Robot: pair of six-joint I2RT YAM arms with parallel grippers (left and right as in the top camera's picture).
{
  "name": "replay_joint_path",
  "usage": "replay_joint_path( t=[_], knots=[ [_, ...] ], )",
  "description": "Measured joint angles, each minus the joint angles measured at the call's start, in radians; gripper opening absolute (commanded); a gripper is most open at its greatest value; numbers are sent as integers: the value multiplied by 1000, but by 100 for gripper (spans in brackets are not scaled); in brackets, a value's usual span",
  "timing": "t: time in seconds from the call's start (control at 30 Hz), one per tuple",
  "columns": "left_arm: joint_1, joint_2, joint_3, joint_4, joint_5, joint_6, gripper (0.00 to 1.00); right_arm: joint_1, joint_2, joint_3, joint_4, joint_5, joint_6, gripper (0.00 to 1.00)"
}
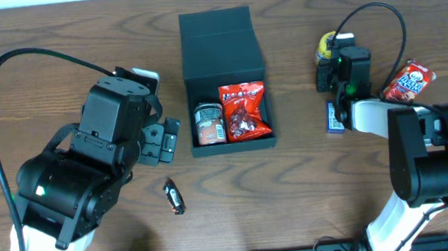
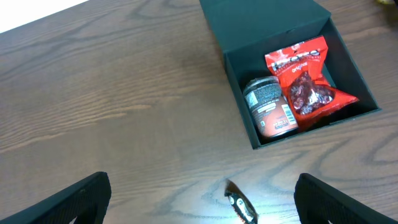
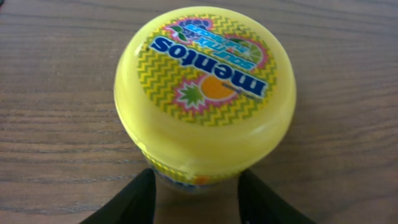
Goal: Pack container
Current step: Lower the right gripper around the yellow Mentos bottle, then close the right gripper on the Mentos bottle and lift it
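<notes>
The dark teal container (image 1: pixel 220 43) stands open at the table's middle, lid flap folded back; it also shows in the left wrist view (image 2: pixel 261 25). Inside lie a red snack bag (image 1: pixel 244 111) (image 2: pixel 305 81) and a brown jar (image 1: pixel 209 124) (image 2: pixel 270 109). My left gripper (image 1: pixel 163 139) (image 2: pixel 202 190) hangs open left of the container, above a small dark wrapped candy (image 1: pixel 174 196) (image 2: pixel 241 206). My right gripper (image 1: pixel 331 59) (image 3: pixel 196 193) is closing its fingers on an upright yellow Mentos tub (image 1: pixel 325 46) (image 3: pixel 205 87), below the lid.
A red snack bag (image 1: pixel 408 81) lies at the far right. A small blue pack (image 1: pixel 333 117) lies just under my right arm. Black cables arch over both arms.
</notes>
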Motion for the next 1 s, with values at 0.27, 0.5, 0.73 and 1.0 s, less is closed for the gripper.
replay_joint_path(
  t=[0.27, 0.5, 0.73, 1.0],
  knots=[
    [0, 0, 0, -14, 0, 0, 95, 0, 0, 1, 0, 0, 3, 24],
    [0, 0, 0, -16, 0, 1, 95, 0, 0, 3, 0, -2, 19, 1],
    [0, 0, 0, -19, 0, 7, 95, 13, -42, 5, -54, 0, 45, 1],
    [0, 0, 0, -19, 0, 8, 95, 66, -293, 11, -229, 0, 66, 3]
  ],
)
